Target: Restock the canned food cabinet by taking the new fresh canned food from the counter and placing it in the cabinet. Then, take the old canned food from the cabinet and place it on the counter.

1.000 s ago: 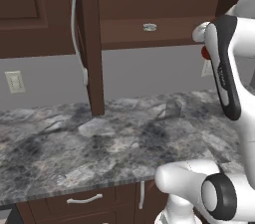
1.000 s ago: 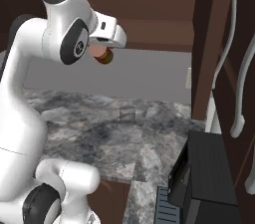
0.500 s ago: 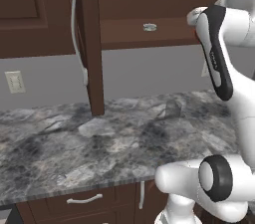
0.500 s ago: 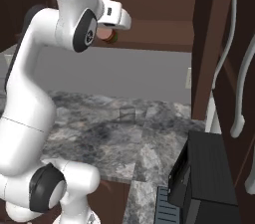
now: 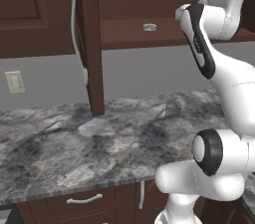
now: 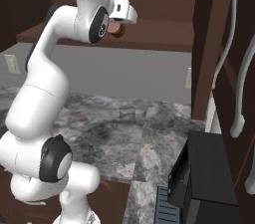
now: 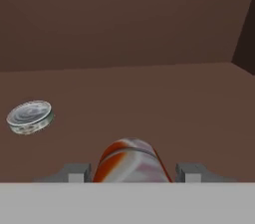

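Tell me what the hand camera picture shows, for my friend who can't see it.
The gripper holds a red-orange can between its two fingers, close to the camera, above the brown wooden cabinet shelf. A small flat silvery tin sits on that shelf, off to the left in the picture.

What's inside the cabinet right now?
On the cabinet shelf lies the old flat tin. The tool holds the red can over the shelf; its underside is covered.

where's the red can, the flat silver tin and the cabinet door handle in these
red can [image 7: 130,161], hand view, on its striped side between the finger tips
flat silver tin [image 7: 30,117], hand view, on its round top
cabinet door handle [image 5: 75,24], left base view, on the long white curved bar
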You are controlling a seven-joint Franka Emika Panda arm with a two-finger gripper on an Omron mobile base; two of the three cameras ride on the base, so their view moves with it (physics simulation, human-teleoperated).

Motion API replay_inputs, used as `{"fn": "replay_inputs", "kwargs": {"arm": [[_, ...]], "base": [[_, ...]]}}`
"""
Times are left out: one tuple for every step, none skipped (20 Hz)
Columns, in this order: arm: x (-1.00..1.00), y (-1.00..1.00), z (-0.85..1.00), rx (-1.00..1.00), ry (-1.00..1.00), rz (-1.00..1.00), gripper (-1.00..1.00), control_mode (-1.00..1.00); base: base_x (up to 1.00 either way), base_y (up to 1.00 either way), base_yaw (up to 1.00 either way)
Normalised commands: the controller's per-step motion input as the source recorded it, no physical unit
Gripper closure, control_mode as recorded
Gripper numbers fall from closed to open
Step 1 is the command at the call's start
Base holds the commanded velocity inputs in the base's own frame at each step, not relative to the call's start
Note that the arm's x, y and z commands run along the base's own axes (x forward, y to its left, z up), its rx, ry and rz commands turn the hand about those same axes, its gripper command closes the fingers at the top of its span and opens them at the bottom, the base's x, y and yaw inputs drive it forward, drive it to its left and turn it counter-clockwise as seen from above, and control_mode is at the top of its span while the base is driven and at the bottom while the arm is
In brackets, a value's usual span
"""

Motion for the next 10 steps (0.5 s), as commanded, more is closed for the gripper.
{"fn": "replay_inputs", "kwargs": {"arm": [[0.54, 0.0, -0.21, -0.03, 0.0, 0.0, 1.0, -1.0], [0.44, -0.01, -0.29, -0.04, 0.0, 0.0, 1.0, -1.0], [0.38, 0.0, -0.32, -0.05, 0.01, 0.0, 1.0, -1.0], [0.35, 0.0, -0.27, -0.05, 0.02, 0.0, 1.0, -1.0], [0.34, 0.0, -0.29, -0.05, 0.02, 0.0, 1.0, -1.0], [0.35, 0.0, -0.29, -0.05, 0.01, 0.0, 1.0, -1.0], [0.36, 0.0, -0.29, -0.05, 0.02, 0.0, 1.0, -1.0], [0.37, 0.0, -0.24, -0.06, 0.01, 0.0, 1.0, -1.0], [0.37, 0.0, -0.23, -0.05, 0.0, 0.0, 1.0, -1.0], [0.34, 0.0, -0.19, -0.05, 0.0, 0.0, 1.0, -1.0]], "base": [[0.0, 0.0, 0.0], [0.0, 0.0, 0.0], [0.0, 0.0, 0.0], [0.0, 0.0, 0.0], [0.0, 0.0, 0.0], [0.0, 0.0, 0.0], [0.0, 0.0, 0.0], [0.0, 0.0, 0.0], [0.0, 0.0, 0.0], [0.0, 0.0, 0.0]]}}
